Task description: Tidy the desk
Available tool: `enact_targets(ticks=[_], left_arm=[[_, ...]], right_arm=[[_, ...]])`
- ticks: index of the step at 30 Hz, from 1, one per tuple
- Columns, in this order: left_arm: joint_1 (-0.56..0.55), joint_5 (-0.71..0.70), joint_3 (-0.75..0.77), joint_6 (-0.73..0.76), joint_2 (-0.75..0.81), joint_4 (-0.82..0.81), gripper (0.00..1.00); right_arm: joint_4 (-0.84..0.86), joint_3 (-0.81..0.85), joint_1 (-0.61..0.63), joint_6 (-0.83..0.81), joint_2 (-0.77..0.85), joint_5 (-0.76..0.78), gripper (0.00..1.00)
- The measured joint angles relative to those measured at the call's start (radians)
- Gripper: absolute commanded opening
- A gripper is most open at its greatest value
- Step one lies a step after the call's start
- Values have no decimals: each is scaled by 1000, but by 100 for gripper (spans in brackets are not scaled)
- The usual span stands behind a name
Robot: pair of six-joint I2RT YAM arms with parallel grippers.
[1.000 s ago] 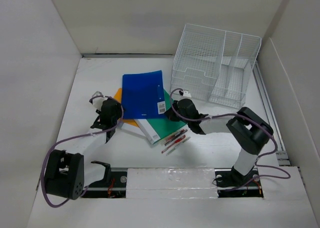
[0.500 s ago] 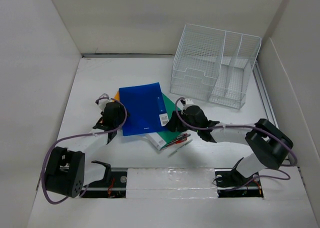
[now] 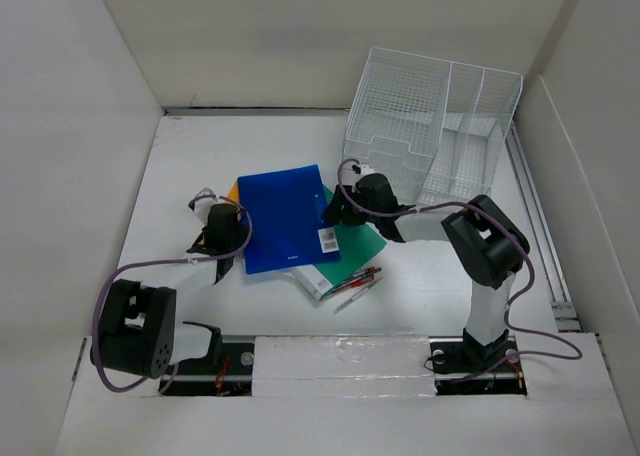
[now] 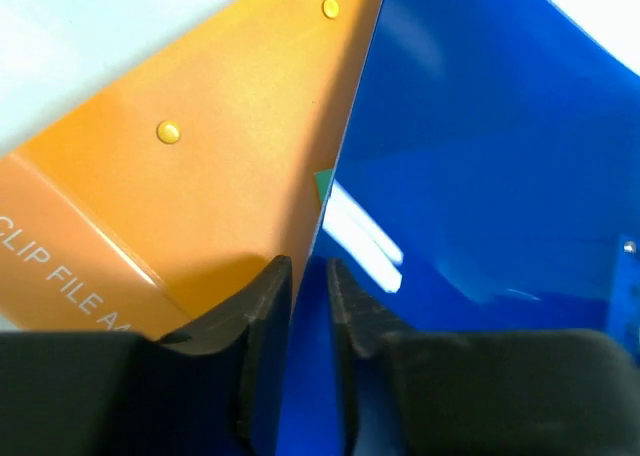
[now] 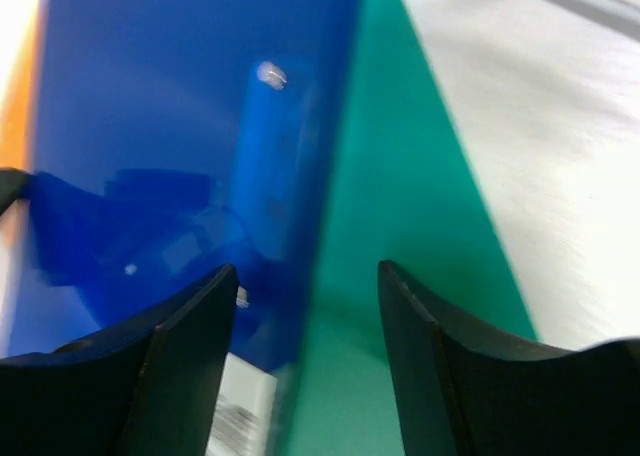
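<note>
Folder pile (image 3: 300, 226), pens (image 3: 355, 281), organizer (image 3: 430, 141) on desk (image 3: 200, 156)

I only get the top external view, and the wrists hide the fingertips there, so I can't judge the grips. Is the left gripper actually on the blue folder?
Observer: Yes. In the left wrist view, the left gripper has the blue folder by its edge, which runs into the narrow gap between the nearly closed jaws.
Operator: Is the orange one caught in there too?
Observer: No. The orange folder shows only beside the left finger, not in the gap.
Operator: And the right side?
Observer: The right gripper is wide open. It straddles the blue folder's other edge above the green folder and grips nothing.
</note>
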State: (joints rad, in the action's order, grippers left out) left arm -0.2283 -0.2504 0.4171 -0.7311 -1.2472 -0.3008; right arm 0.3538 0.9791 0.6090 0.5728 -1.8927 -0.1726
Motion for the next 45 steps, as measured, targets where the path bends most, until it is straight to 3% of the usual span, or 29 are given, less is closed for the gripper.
enact_targets(ticks=[1, 3, 10, 14, 16, 17, 18, 21, 24, 26, 29, 30, 36, 37, 40, 43, 45], left_arm=[[2, 3, 0, 2, -12, -9, 5], [2, 5, 0, 6, -26, -25, 0], [8, 19, 4, 21, -70, -58, 0], [15, 17, 4, 27, -77, -70, 0], [17, 14, 4, 32, -78, -72, 0], [18, 8, 4, 36, -78, -72, 0], [19, 7, 4, 36, -78, -72, 0], [21, 5, 4, 42, -78, -72, 0], [22, -3, 4, 45, -78, -72, 0], [22, -5, 4, 46, -78, -73, 0], [23, -5, 4, 47, -78, -74, 0], [23, -6, 4, 47, -78, -73, 0], [21, 25, 3, 46, -78, -87, 0], [20, 33, 3, 46, -78, -92, 0], [20, 39, 2, 47, -78, -96, 0], [21, 32, 2, 47, -77, -99, 0], [21, 29, 1, 47, -74, -103, 0]], right_arm=[[13, 3, 3, 3, -16, -9, 63], [39, 16, 8, 11, -34, -29, 63], [151, 0, 33, 62, -69, -105, 63], [232, -30, 31, 93, -79, -132, 56], [252, -44, 31, 106, -80, -139, 44], [255, -46, 30, 113, -80, -142, 26], [259, -46, 29, 119, -80, -146, 26], [270, -46, 26, 127, -77, -156, 8], [291, -48, 25, 131, -70, -167, 0], [319, -60, 25, 134, -53, -179, 0], [362, -74, 24, 140, -25, -215, 30], [375, -73, 24, 142, -20, -230, 48], [420, -45, 36, 163, -48, -360, 56], [428, -38, 39, 171, -65, -376, 54], [455, -27, 43, 199, -122, -407, 36], [455, -27, 44, 250, -143, -412, 9], [446, -27, 47, 251, -134, -407, 6]])
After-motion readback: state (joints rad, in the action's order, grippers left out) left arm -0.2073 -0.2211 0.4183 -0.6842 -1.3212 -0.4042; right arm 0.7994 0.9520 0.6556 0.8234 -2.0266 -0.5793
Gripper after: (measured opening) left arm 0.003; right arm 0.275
